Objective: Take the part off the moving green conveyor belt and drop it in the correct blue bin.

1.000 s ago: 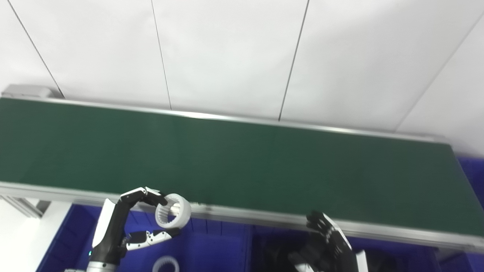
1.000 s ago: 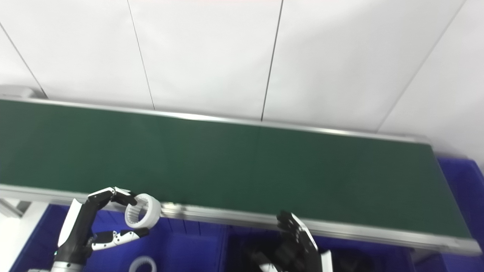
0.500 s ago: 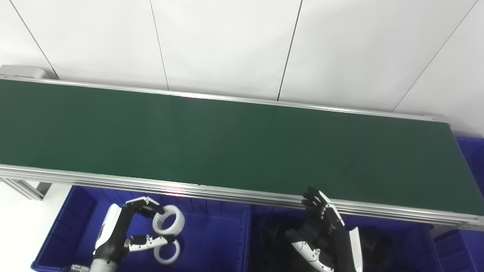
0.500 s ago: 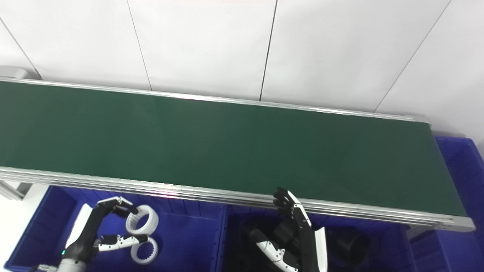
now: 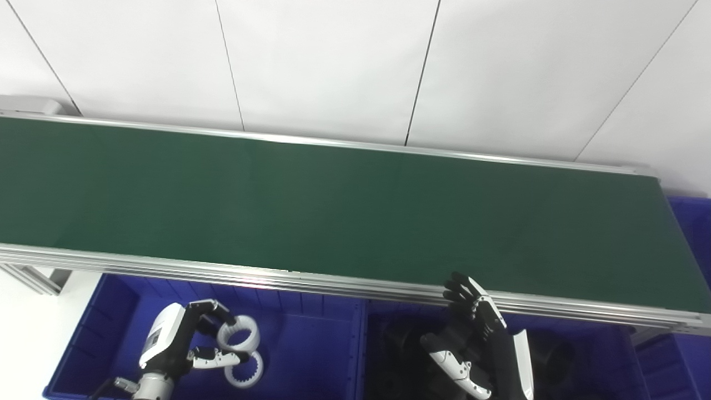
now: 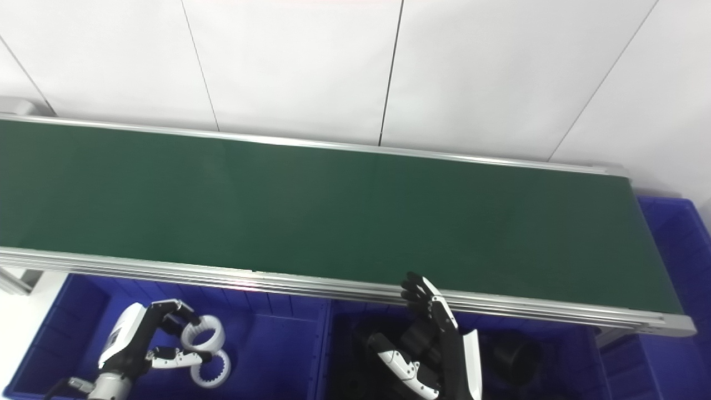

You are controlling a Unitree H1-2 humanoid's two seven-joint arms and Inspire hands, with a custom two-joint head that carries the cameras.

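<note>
Green belt (image 5: 355, 205), blue bins (image 5: 311, 355), white toothed rings (image 5: 238, 337), white wall (image 5: 333, 61).

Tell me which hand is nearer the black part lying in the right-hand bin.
Right. The right hand hangs open just left of the black part, over the same bin; the left hand is far left, holding a white ring.

Bright, even light; sharp, faint rail glare.
</note>
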